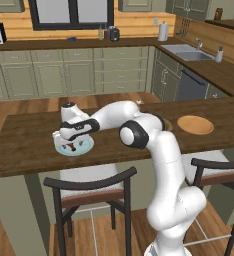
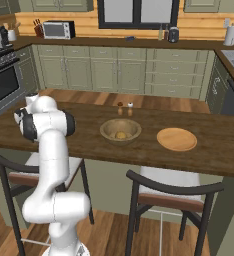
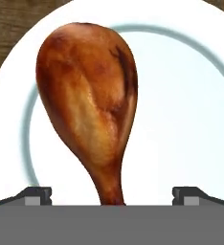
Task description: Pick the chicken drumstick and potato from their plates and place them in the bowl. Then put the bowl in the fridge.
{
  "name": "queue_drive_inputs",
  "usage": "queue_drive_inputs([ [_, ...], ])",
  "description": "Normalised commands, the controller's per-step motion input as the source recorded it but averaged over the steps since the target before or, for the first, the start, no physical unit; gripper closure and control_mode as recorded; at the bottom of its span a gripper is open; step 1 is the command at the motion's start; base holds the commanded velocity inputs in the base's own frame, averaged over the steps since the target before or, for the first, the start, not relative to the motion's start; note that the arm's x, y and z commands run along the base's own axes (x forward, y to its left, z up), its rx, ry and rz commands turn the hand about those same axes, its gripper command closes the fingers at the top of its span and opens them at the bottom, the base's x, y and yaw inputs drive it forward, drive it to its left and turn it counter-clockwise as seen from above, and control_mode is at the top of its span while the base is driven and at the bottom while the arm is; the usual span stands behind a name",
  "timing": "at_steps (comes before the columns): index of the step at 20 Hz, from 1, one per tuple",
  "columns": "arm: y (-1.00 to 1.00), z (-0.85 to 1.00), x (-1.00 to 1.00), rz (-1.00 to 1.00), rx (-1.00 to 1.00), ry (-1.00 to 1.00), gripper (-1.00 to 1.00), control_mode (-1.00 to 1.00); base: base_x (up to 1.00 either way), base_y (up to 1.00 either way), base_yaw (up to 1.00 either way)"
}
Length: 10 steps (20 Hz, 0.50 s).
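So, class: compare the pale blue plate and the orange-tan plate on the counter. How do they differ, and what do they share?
The pale blue plate carries the chicken drumstick; the orange-tan plate is bare. The gripper hangs low over the pale blue plate with fingers open, while the orange-tan plate sits apart, right of the bowl. In colour, one is pale blue-white, the other orange-tan. Both are round, flat and rest on the wooden counter.

The arm (image 1: 161,165) was glossy white, built of rounded tubular links with dark grey-black rings at the joints. Its hand carried a dark band along one side. Two small dark finger tips (image 3: 37,195) looked blocky, perhaps with lighter grey pads.
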Motion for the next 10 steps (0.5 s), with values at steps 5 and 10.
queue_drive_inputs([
  [5, 0.06, -0.64, 0.1, 0.0, 0.0, 0.0, -1.0, -1.0, 0.0, 0.0, 0.0],
  [10, 0.0, -0.51, 0.03, 0.0, 0.0, 0.0, 1.0, -1.0, 0.0, 0.0, 0.0],
])
